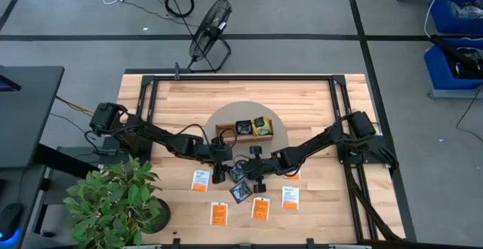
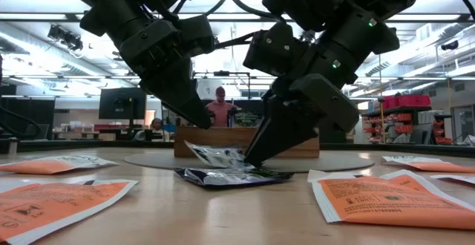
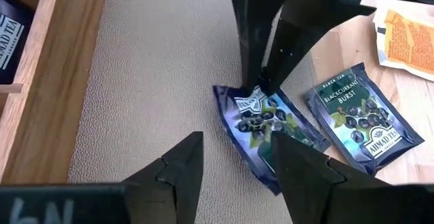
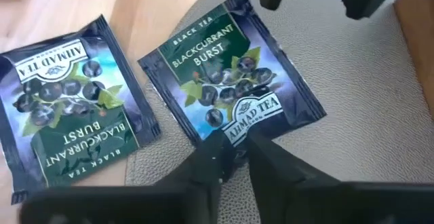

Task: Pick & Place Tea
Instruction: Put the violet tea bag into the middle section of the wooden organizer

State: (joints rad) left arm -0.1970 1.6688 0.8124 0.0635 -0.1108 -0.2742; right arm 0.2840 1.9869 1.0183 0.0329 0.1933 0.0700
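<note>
A dark blue tea packet (image 4: 230, 81) lies on the near edge of the round grey mat (image 1: 226, 117). My right gripper (image 4: 234, 157) is shut on it, reaching in from the right. My left gripper (image 3: 234, 176) hovers open over the mat just left of the packet (image 3: 264, 125), with nothing between its fingers. A second dark packet (image 4: 68, 129) lies flat on the wood nearer the front edge (image 1: 240, 192). In the low view the held packet (image 2: 215, 156) sits behind the flat one (image 2: 230, 177). My right gripper pinches the packet's edge below the brand logo (image 4: 234, 134) between its two fingers, at the end facing the right arm. The fingers (image 3: 261, 54) slant down from the table's right. The packet rests on the mat, crumpled and partly raised.
A wooden compartmented tray (image 1: 226, 132) holding a yellow-green and a dark packet stands on the mat's far side. Several orange-and-white packets (image 1: 260, 208) lie along the near part of the table. A potted plant (image 1: 113, 204) stands at the near left corner. A person (image 2: 220, 108) shows in the room behind.
</note>
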